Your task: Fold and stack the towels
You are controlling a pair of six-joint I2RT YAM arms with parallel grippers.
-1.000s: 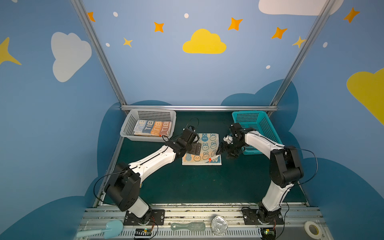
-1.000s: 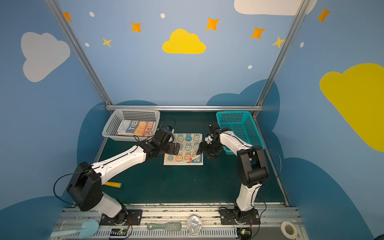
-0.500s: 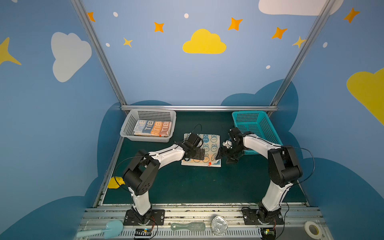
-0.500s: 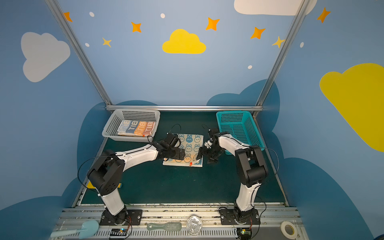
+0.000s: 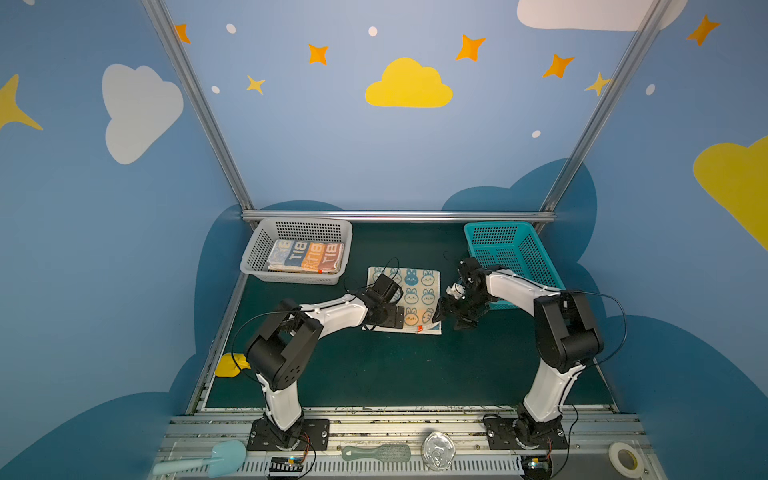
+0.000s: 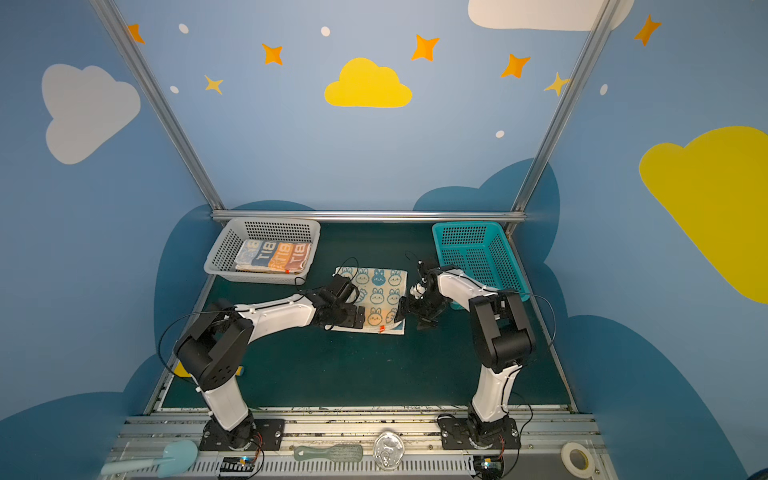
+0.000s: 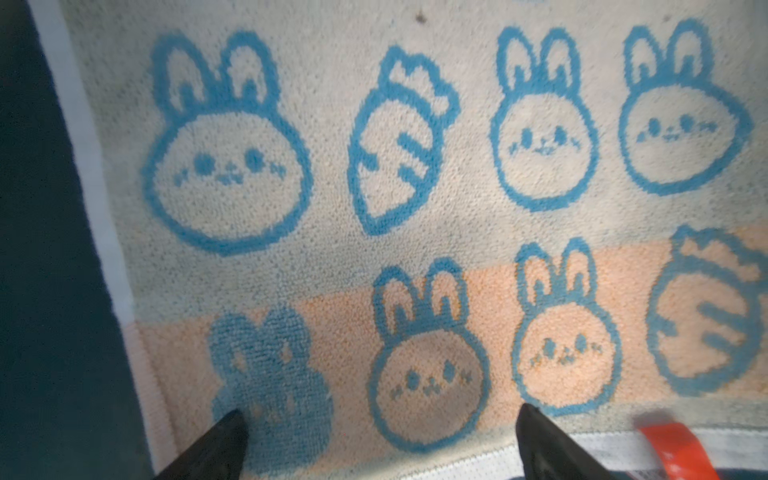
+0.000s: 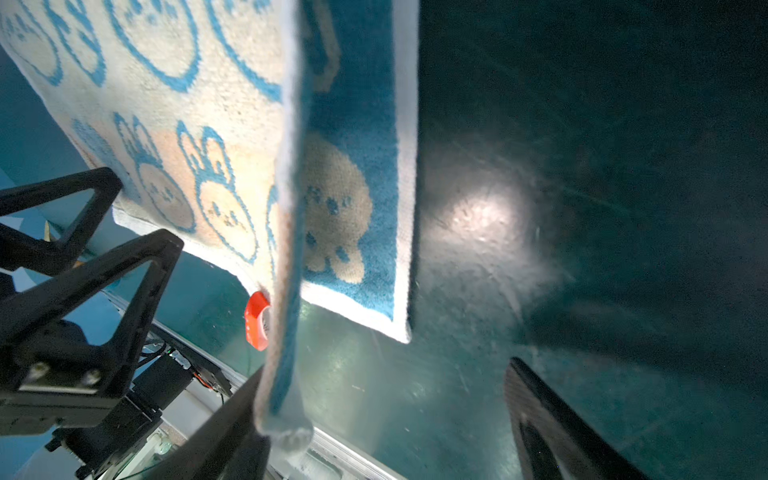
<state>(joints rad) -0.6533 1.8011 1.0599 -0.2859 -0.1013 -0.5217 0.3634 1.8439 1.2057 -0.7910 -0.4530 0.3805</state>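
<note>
At bunny towel (image 5: 415, 291), left gripper (image 7: 380, 417) and right gripper (image 8: 384, 370) both wide; its blue underside (image 8: 353, 104) clearest in right wrist view

- The bunny towel (image 5: 415, 286): cream and peach with blue rabbit faces and carrots, red tag. Folded double, on the green table (image 5: 374, 365), one edge of its top layer lifted.
- The lettered towel (image 5: 305, 257): orange and blue stripes, folded, flat in the grey basket (image 5: 299, 227).
</note>
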